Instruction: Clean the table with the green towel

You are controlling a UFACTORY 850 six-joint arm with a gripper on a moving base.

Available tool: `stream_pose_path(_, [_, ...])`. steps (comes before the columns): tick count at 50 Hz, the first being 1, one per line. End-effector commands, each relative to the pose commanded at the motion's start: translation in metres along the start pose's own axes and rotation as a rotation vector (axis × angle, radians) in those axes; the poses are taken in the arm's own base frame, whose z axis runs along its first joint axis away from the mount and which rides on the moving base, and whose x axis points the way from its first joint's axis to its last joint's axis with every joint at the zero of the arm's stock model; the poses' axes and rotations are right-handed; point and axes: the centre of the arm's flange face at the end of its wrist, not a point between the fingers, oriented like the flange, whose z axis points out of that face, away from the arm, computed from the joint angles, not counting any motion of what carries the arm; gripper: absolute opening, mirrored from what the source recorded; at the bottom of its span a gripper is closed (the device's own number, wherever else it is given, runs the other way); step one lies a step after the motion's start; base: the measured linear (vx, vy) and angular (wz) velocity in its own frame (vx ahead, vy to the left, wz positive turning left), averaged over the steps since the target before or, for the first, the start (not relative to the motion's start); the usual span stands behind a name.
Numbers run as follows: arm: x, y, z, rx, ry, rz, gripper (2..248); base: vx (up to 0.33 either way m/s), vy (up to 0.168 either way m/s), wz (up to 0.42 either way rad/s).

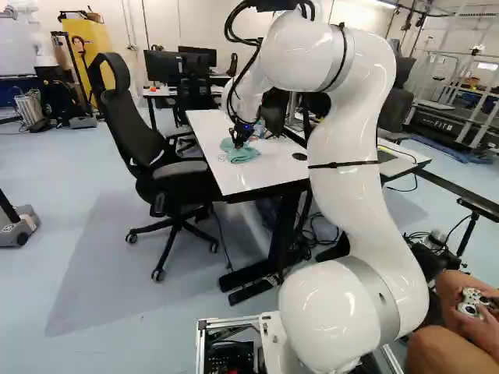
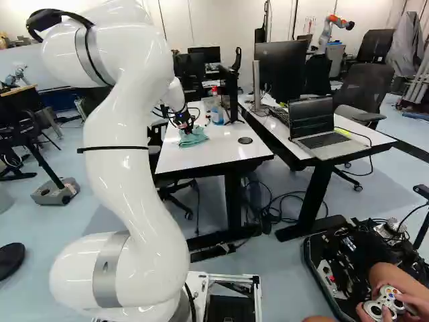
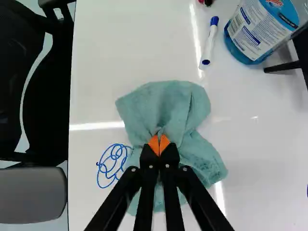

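- Green towel [image 3: 173,108]: bunched on the white table [image 3: 120,48], with a fold clenched in my gripper [image 3: 159,140].
- Reference: 12 o'clock lies straight ahead of the fingertips in the wrist view.
- Blue scribble [image 3: 113,165]: at 8 o'clock from the jaws, against the towel's edge.
- Next move: I judge that I need to sweep toward 8 o'clock, pressing the towel flat, to wipe it off.

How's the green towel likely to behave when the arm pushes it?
The green towel will probably flop and bunch rather than hold a shape, since it lies in soft folds. It should slide fairly easily on the glossy tabletop. Its loose edges may trail or fold under, as the gripper pinches only its middle.
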Motion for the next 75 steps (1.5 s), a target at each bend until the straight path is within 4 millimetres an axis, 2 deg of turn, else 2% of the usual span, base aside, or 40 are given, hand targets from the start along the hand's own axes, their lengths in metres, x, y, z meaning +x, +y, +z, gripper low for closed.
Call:
stream_pose_path(16, [0.016, -0.016, 0.012, 0.011, 0.020, -0.019, 21, 0.000, 0.000, 0.000])
stream_pose_path(40, [0.028, -0.057, 0.020, 0.042, 0.037, -0.067, 21, 0.000, 0.000, 0.000])
stream_pose_path(56, [0.018, -0.085, 0.012, 0.062, 0.028, -0.101, 21, 0.000, 0.000, 0.000])
stream_pose_path(75, [-0.007, -0.097, -0.007, 0.073, -0.001, -0.121, 21, 0.000, 0.000, 0.000])
